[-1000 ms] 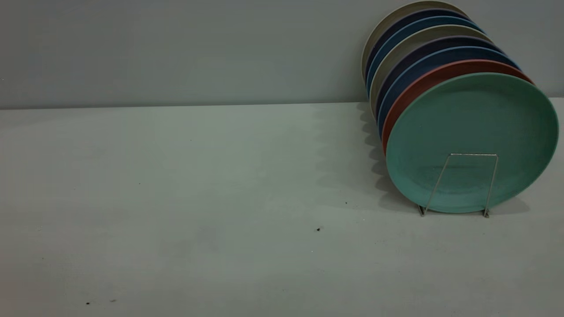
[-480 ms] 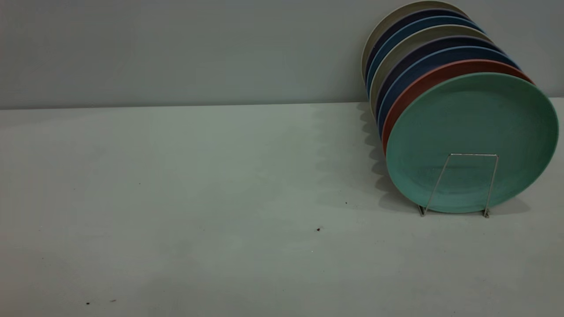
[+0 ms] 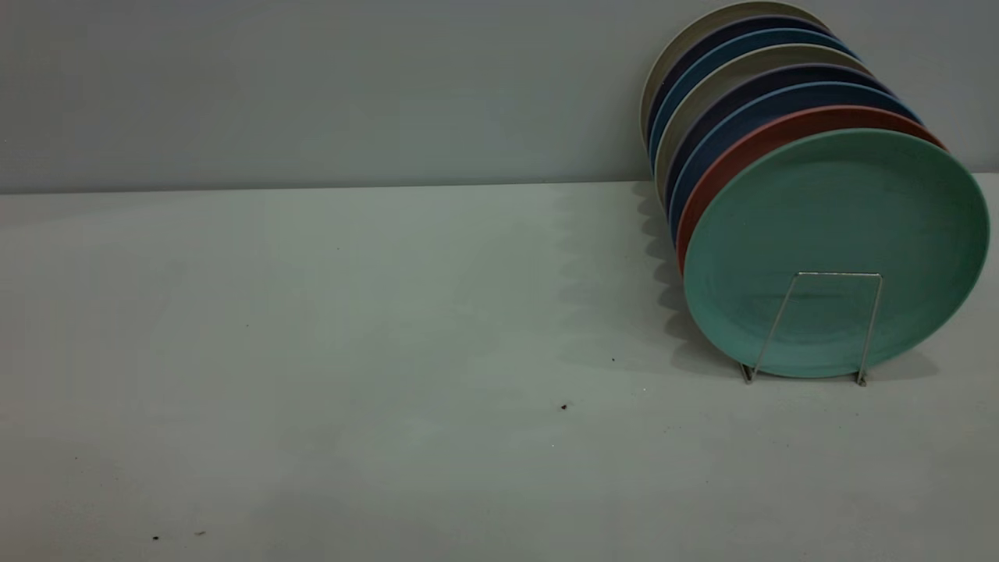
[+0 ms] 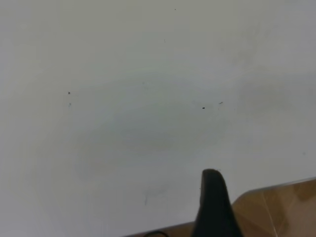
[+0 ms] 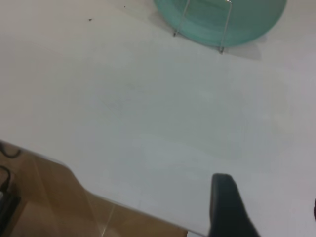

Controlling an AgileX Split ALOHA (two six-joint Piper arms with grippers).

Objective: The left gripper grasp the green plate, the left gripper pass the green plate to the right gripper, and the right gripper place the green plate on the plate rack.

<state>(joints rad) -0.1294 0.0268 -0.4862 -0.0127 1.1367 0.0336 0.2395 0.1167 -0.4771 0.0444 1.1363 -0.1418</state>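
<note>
Plate: the green plate (image 3: 839,234) stands on edge at the front of the row, tilted back against a brick-red plate (image 3: 749,144), with blue plates (image 3: 730,109) and pale ones behind.
Rack: the rack (image 3: 827,275) holds the whole row at the right of the desk (image 3: 351,351); its front wire loop crosses the lower face of the green plate.
Left tool: the left tool (image 4: 213,202) shows only as one dark finger in its wrist view, above bare desk near the desk's edge; whether it is spread or pressed together cannot be told. It holds nothing that can be seen.
Right tool: the right tool (image 5: 228,207) likewise shows one dark finger, over the desk's near edge and well apart from the rack; its state cannot be told either.
Exterior view: neither arm appears in it.
Progress: judging by how things lie, the grasp, the hand-over and the placing are all done, since the green plate already sits in the rack.
Left to do: seemingly nothing, with both arms drawn away from the plates.
</note>
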